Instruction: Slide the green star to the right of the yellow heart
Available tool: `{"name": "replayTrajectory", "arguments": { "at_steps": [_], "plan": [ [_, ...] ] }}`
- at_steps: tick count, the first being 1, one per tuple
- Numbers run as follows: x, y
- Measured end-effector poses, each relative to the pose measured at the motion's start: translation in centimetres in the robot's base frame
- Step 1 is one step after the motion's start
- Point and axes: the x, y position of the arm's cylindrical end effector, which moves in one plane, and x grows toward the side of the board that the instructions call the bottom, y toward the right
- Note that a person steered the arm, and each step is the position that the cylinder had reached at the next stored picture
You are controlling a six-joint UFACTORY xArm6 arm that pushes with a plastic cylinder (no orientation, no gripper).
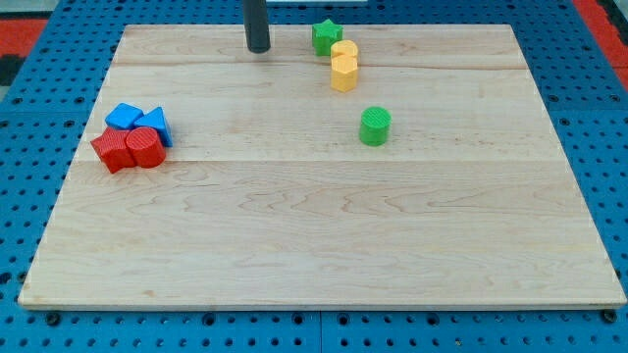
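The green star (326, 36) sits near the view's top, right of centre. Touching its lower right side is a yellow heart (345, 50), and a yellow hexagon (343, 74) lies just below that. My tip (257, 48) comes down from the top edge and rests on the board to the left of the green star, about a block's width and a half away from it.
A green cylinder (375, 126) stands alone right of centre. At the view's left a cluster holds a blue block (123, 116), a blue triangle (154, 124), a red block (111, 151) and a red cylinder (145, 148). The wooden board (314, 245) lies on a blue pegboard.
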Motion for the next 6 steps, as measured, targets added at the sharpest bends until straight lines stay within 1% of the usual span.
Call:
{"name": "replayTrajectory", "arguments": {
  "at_steps": [1,2,3,4,5,6],
  "plan": [
    [-2.9,0.7],
    [-2.8,6.2],
    [-2.1,13.4],
    [0.5,17.4],
    [3.8,19.8],
    [5.8,22.2]
  ]
}}
